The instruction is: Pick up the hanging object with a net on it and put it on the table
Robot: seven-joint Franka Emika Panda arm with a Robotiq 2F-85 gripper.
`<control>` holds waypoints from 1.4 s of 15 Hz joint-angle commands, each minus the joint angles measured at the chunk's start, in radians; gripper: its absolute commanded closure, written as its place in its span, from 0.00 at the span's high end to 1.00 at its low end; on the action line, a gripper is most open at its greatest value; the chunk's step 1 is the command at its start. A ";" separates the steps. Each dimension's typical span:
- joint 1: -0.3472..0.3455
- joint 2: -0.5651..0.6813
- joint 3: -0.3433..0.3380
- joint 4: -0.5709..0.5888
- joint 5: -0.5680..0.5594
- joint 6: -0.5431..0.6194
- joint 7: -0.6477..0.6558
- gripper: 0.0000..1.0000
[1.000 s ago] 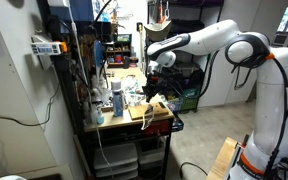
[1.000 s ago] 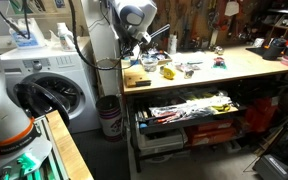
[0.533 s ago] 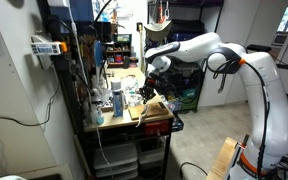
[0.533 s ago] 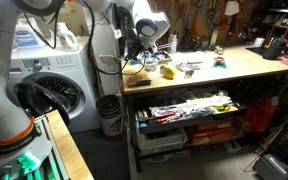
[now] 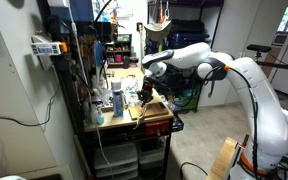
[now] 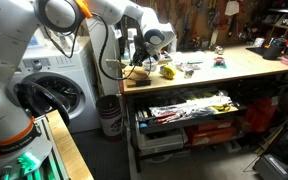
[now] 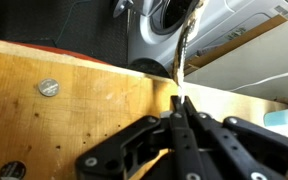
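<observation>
My gripper [image 7: 180, 104] is shut, and a thin wire-like handle [image 7: 186, 45] sticks out from between its fingertips past the edge of the wooden workbench top [image 7: 64, 120]. This looks like the handle of the hanging netted object; the net itself cannot be made out in any view. In both exterior views the gripper [image 5: 144, 86] [image 6: 148, 62] is low over the end of the workbench [image 5: 156, 122] [image 6: 234, 68], close above its surface.
A round metal disc [image 7: 48, 88] lies on the wood. A washing machine [image 6: 54, 92] stands beside the bench. A yellow item [image 6: 167, 71] and small tools lie on the benchtop. An open drawer [image 6: 189, 108] holds tools. Bottles [image 5: 117, 98] and shelves crowd the back.
The arm has come down and in toward the end of the workbench; the gripper now sits lower and nearer the surface than a second ago.
</observation>
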 commanded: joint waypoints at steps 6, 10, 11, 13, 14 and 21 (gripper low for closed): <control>-0.045 0.174 0.003 0.234 -0.009 -0.157 0.138 0.29; -0.035 0.184 0.000 0.279 -0.023 -0.139 0.184 0.50; -0.033 0.182 -0.001 0.288 -0.029 -0.137 0.195 0.59; -0.020 0.150 -0.009 0.280 -0.053 -0.116 0.210 0.72; -0.012 0.134 -0.013 0.278 -0.074 -0.107 0.215 0.81; 0.072 -0.137 -0.056 0.109 -0.293 0.069 0.172 1.00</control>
